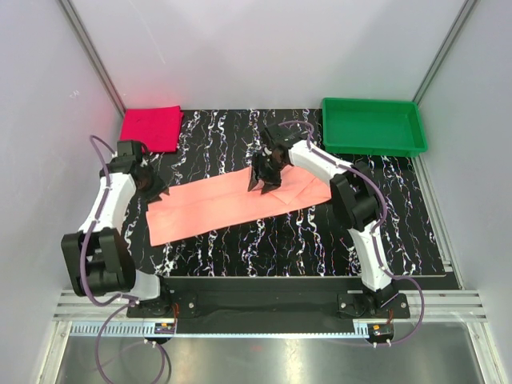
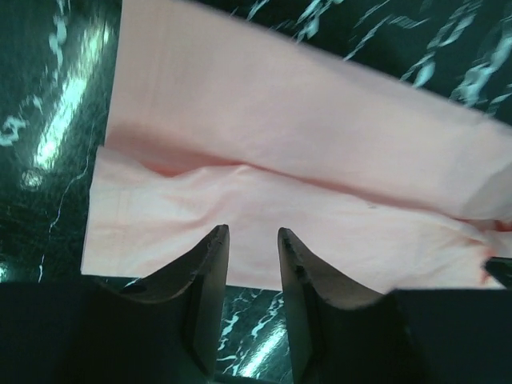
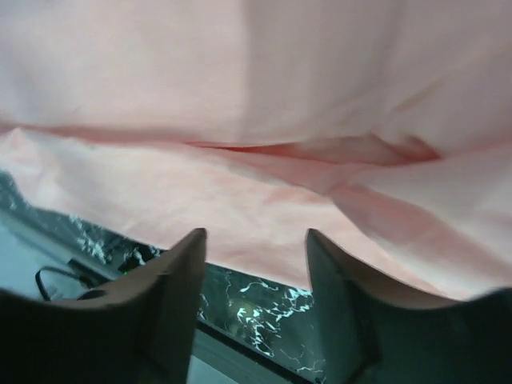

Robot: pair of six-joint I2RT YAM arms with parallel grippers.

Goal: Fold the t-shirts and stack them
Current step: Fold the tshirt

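Salmon t-shirt as long folded strip mid mat, long axis slanting L-near to R-far, w/ L gripper just off its L end & R gripper at far edge nr middle, both gaping & empty, so prob. end-to-end fold next; magenta t-shirt at far-L corner.

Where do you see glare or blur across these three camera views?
Top external: sharp, evenly lit. Left wrist: a bright glare streak on the glossy table, left of the pink shirt; left pincer dark and slightly soft. Right wrist: right pincer blurred and shadowed, shirt close and soft-focused.
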